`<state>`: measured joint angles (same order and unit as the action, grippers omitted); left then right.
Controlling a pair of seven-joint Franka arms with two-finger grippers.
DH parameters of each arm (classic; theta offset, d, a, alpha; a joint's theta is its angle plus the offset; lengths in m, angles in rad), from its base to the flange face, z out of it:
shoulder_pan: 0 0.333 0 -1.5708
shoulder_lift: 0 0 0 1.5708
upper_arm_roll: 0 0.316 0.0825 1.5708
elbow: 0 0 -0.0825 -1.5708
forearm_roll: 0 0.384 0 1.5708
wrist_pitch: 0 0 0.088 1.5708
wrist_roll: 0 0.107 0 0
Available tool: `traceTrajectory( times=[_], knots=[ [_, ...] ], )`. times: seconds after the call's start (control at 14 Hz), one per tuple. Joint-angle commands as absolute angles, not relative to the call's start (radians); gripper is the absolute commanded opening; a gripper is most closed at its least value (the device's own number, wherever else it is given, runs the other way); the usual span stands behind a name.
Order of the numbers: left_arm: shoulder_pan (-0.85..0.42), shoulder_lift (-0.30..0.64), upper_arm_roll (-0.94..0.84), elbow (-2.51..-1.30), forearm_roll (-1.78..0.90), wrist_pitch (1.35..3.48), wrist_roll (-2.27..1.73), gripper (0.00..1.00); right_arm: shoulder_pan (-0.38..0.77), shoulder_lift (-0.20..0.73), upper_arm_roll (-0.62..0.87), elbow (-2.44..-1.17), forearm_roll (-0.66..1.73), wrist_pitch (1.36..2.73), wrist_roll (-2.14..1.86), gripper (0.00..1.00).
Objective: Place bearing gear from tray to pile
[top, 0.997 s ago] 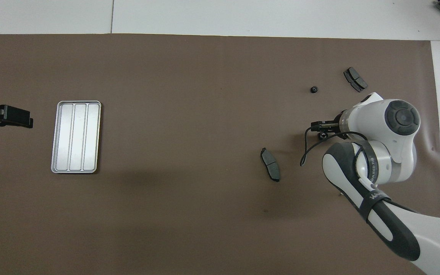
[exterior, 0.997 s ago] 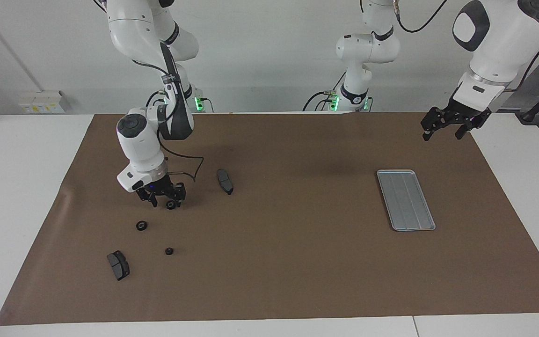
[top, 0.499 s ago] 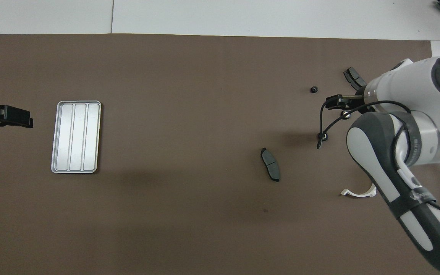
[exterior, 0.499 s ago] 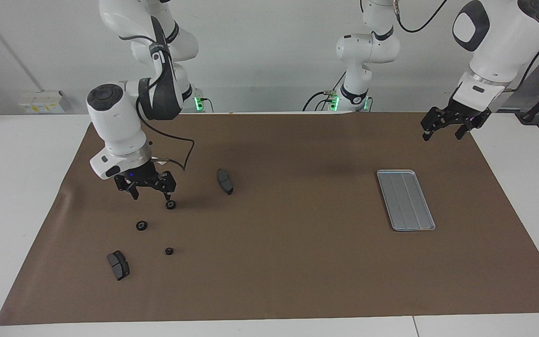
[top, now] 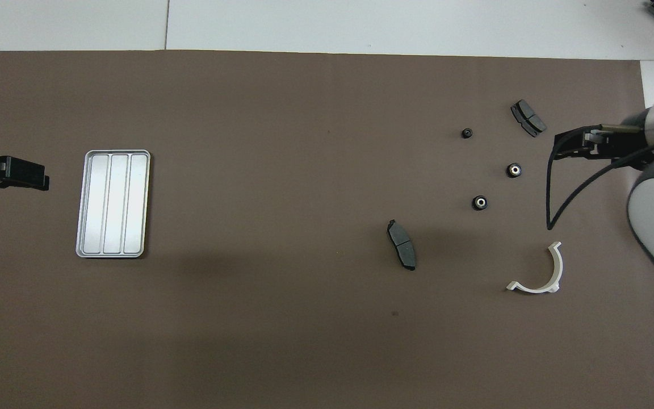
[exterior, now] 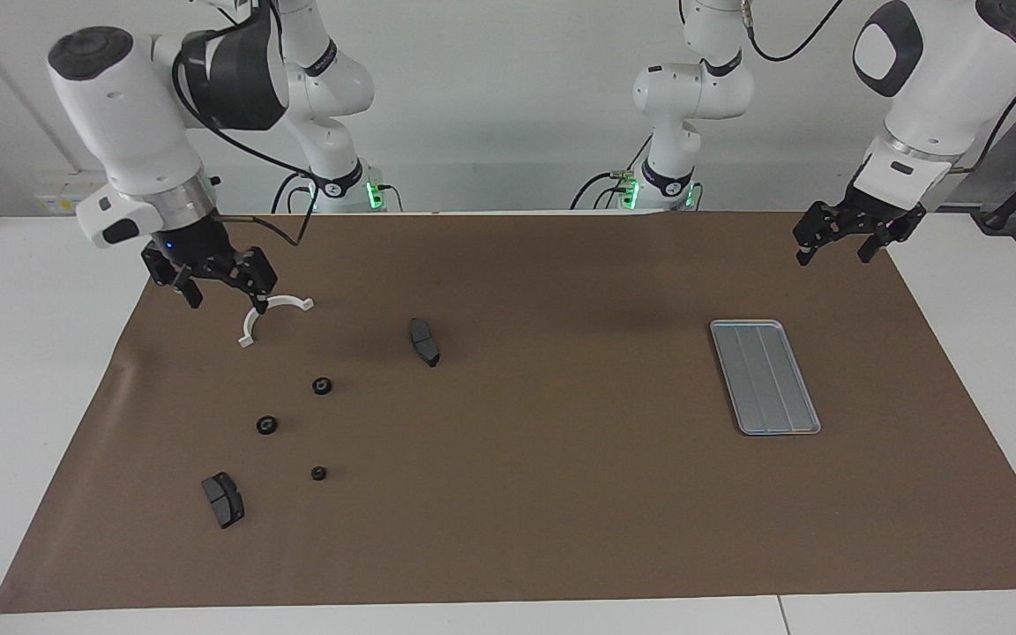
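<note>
Resting among the pile (exterior: 265, 370), three bearing gears (exterior: 322, 385) lie loose.

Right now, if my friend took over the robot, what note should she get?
Right gripper: open, empty, raised over the mat edge at its own end, by the white bracket.
Left gripper: open, empty, waiting in the air near the tray.
Tray: nothing in it.
Pile: three bearing gears lie on the mat among two brake pads and the bracket.
Done: gears are at the pile.
Left: nothing visible to move.
</note>
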<state>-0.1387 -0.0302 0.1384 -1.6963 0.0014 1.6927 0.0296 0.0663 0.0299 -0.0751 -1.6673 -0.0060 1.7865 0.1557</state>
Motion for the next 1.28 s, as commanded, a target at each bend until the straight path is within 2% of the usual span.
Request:
traceTrajectory(
  times=[0.0,0.5,1.21],
  knots=[
    [-0.14,-0.048,0.137,-1.712,0.025,1.695,0.015,1.0,0.037,0.023,-0.074,-1.587,-0.003,1.662,0.104,1.0],
    [-0.14,-0.049,0.137,-1.712,0.025,1.695,0.015,1.0,0.029,-0.02,-0.072,-1.637,0.011,1.605,0.086,1.0],
    [-0.14,-0.049,0.137,-1.712,0.025,1.695,0.014,1.0,0.035,-0.018,-0.072,-1.603,-0.009,1.549,0.084,1.0]
  ],
)
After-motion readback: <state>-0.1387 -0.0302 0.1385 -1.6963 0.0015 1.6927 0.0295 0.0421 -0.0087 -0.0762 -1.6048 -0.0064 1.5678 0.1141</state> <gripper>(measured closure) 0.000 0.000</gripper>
